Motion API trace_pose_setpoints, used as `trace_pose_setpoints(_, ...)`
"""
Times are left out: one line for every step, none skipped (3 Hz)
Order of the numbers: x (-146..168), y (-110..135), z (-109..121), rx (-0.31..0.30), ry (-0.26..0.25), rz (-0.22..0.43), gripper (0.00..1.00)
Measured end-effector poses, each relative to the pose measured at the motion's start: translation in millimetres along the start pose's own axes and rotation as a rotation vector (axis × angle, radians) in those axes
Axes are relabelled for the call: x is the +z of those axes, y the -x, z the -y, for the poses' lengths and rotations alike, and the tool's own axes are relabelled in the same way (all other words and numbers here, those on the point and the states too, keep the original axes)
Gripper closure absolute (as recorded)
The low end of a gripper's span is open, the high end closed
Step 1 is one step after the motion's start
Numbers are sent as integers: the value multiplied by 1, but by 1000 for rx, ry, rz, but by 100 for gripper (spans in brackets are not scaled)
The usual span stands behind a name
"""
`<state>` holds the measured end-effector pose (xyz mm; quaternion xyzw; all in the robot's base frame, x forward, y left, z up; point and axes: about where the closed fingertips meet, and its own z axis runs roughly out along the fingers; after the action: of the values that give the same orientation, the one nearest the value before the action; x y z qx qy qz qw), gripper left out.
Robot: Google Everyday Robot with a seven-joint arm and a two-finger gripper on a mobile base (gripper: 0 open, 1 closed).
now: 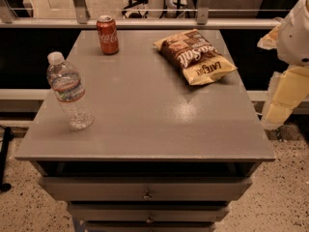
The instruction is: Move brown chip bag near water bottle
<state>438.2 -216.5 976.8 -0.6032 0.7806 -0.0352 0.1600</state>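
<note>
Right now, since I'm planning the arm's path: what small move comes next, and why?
Probably swing the claw inward over the chip bag: it hangs beyond the right edge of the table, while the bag lies untouched, far from the water bottle.

A grey drawer cabinet [145, 124] stands on a speckled floor [285, 207]. Behind it runs a metal rail [145, 23] with upright posts, and chair legs [137, 3] show beyond. Warm light glints off its top. The gripper [282, 98] hangs beside its right edge.
</note>
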Motion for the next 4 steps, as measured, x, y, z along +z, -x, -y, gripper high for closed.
trace_pose_setpoints(0,0,0,0,0,0,0)
trace_pose_setpoints(14,4,17,13,-14,55,0)
trace_pose_setpoints(58,15,73,69,-44,177,0)
trace_pose_setpoints(99,25,118,114,-60,250,0)
